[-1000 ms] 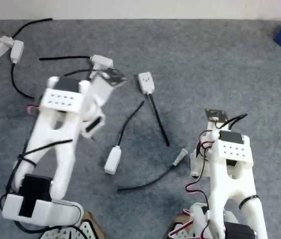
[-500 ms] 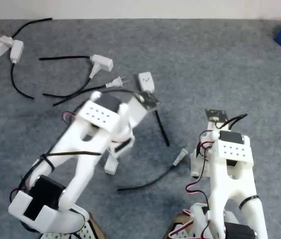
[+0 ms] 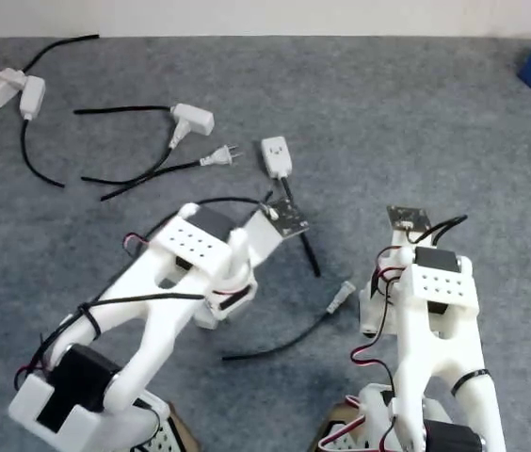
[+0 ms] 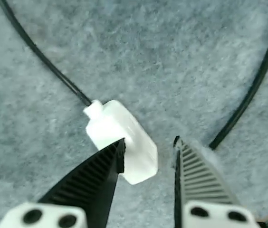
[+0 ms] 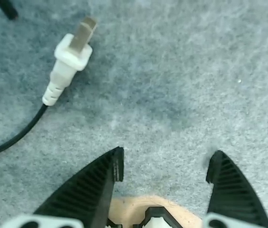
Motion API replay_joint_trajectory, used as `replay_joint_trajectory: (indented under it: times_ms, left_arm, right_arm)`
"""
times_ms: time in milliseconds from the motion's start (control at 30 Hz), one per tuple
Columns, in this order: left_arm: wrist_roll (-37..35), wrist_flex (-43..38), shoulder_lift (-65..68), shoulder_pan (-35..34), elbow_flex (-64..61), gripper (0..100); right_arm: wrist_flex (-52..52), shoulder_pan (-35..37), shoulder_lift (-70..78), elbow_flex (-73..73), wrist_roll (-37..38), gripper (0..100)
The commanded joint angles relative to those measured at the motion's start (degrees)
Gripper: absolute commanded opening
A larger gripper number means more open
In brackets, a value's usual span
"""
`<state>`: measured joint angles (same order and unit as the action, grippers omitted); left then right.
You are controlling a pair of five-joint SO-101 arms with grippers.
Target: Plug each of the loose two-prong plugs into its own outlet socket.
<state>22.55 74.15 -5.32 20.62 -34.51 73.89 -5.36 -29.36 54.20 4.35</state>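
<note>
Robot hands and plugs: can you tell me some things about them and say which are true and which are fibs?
1. The left hand is open right over a white socket. True.
2. The right hand is squeezing a plug. False: it is open and holds nothing, and the plug lies on the carpet away from it.
3. The cords are red. False: they are black.
4. The carpet is grey. True.
</note>
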Motion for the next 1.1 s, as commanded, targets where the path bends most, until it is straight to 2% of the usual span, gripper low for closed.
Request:
replay_joint_trajectory:
  times_ms: [0,467,667,967,1067]
  left_arm:
    - [1.85,-0.7,0.48,-4.53,-0.4,18]
    - [6.24,-0.62,0.48,-9.01,-0.31,18]
    - [6.15,-0.44,0.4,-7.87,0.13,18]
    - [3.87,15.56,0.48,-10.51,22.46,24]
    - [3.6,18.64,0.48,-9.45,25.8,24]
  right_arm:
    - [0.13,0.22,-1.71,-0.13,-0.26,28.1]
    - [0.22,0.22,-1.71,-0.22,-0.26,28.1]
    - [0.22,0.22,-1.71,-0.13,-0.26,28.1]
    - [0.31,0.22,-1.71,-0.22,-0.26,28.1]
    - [0.48,0.22,-1.71,-0.22,-0.26,28.1]
